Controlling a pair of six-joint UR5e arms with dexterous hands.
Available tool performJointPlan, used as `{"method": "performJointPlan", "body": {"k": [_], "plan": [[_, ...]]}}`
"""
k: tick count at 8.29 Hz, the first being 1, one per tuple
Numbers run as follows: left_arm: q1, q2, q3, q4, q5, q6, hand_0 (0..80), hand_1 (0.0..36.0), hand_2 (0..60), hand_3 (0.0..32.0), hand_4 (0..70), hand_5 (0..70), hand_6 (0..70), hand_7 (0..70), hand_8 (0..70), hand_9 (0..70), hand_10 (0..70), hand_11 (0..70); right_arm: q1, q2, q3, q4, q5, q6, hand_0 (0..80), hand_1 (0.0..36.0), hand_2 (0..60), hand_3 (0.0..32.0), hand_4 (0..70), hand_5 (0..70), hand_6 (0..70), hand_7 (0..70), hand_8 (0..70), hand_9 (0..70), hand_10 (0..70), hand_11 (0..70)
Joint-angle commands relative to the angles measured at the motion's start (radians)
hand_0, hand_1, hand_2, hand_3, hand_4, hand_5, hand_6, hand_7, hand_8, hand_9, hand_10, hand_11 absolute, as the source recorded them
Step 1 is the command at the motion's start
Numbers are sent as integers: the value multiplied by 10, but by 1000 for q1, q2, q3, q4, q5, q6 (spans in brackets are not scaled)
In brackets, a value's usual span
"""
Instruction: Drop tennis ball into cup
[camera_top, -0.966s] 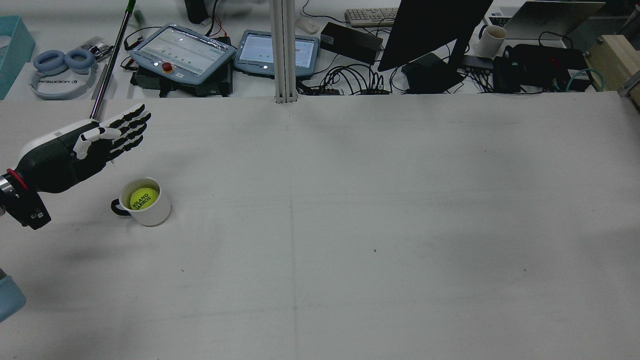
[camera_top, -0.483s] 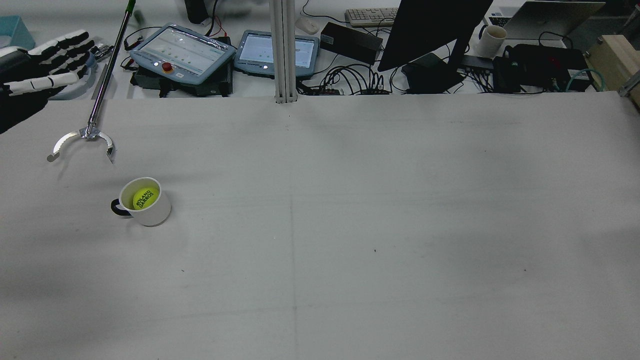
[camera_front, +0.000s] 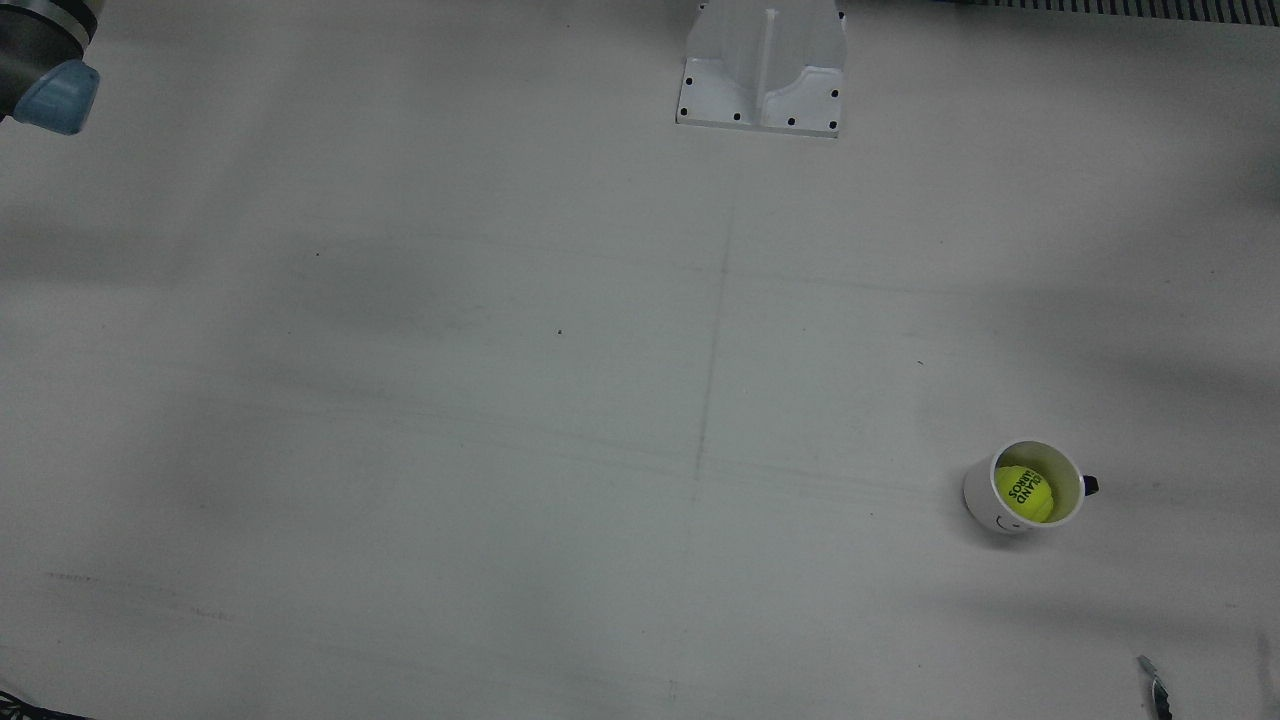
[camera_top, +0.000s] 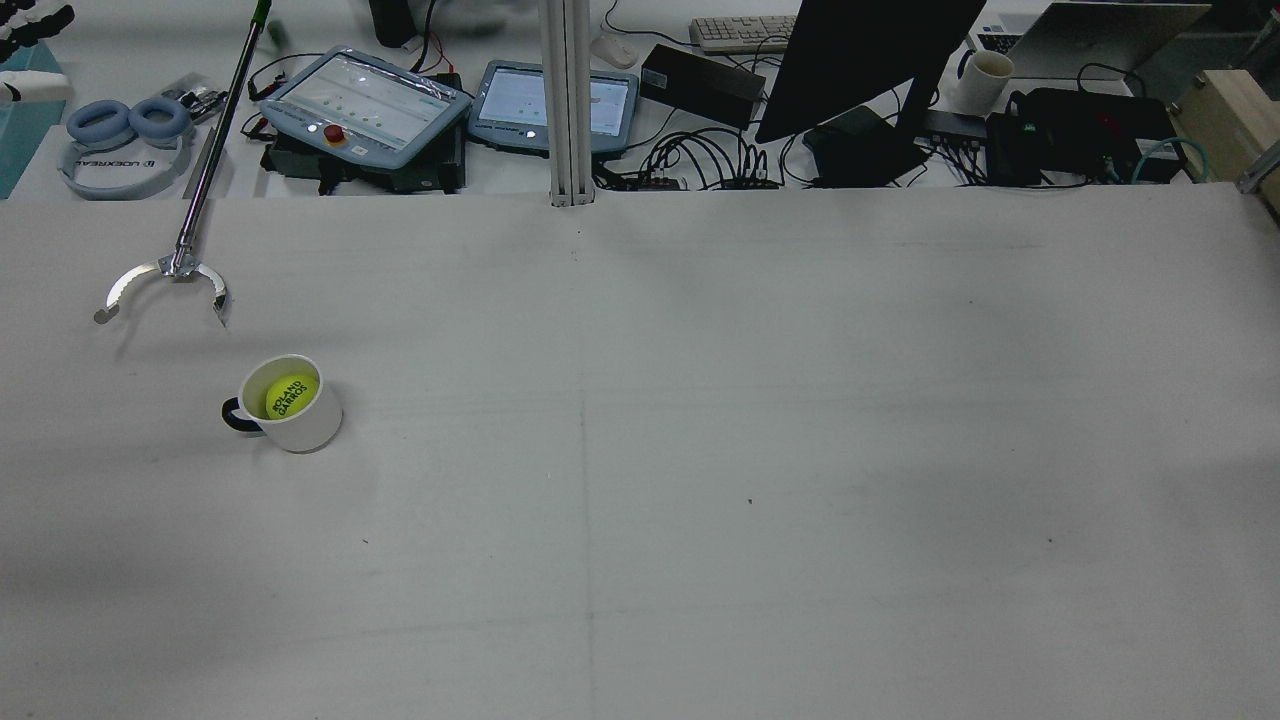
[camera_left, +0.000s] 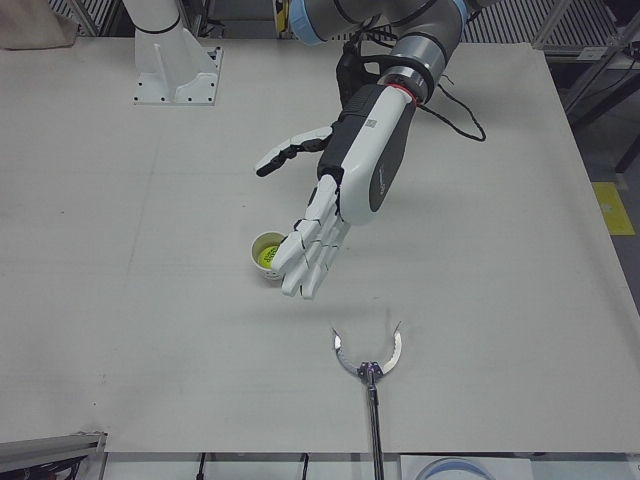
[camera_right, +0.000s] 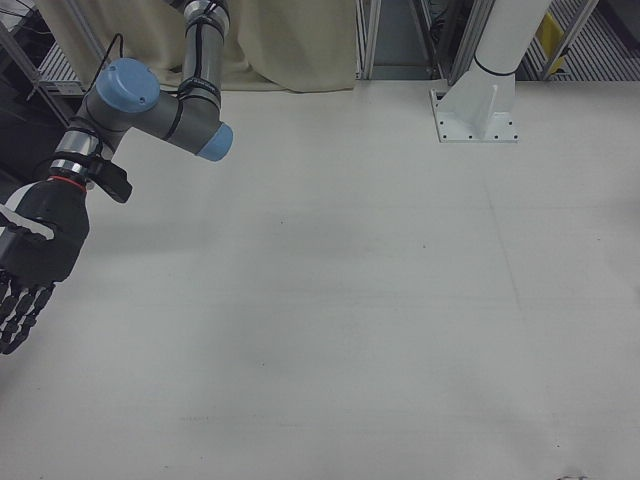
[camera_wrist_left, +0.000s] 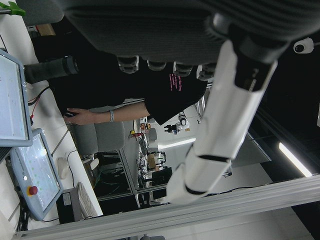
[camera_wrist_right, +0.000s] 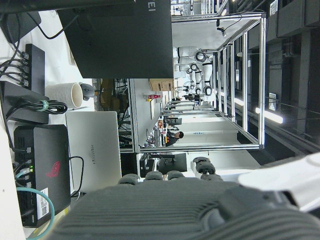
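The tennis ball (camera_top: 291, 395) sat inside the cup (camera_top: 305, 427), while the left hand (camera_left: 335, 205) hung well clear of the cup, empty, with fingers spread wide.

I see the yellow-green tennis ball (camera_top: 291, 395) seated inside the cup (camera_top: 308, 428), black lettering facing up. The cup is white with a dark handle (camera_top: 234, 416), upright on the table's left half in the rear view. A small mark on its wall (camera_front: 1000, 522) is possibly a printed face.
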Motion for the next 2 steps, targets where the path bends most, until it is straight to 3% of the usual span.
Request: {"method": "performJointPlan", "body": {"k": [1, 2], "plan": [[-32, 6, 58, -8, 0, 4, 800, 360, 167, 0, 0, 97, 7, 83, 0, 3, 7, 57, 0, 0, -1, 0, 0, 0, 0, 0, 0, 0, 0, 0, 0, 0, 0, 0, 0, 0], [-61, 9, 109, -37, 2, 4, 800, 360, 169, 0, 0, 90, 3, 88, 0, 3, 5, 52, 0, 0, -1, 0, 0, 0, 0, 0, 0, 0, 0, 0, 0, 0, 0, 0, 0, 0]]}}
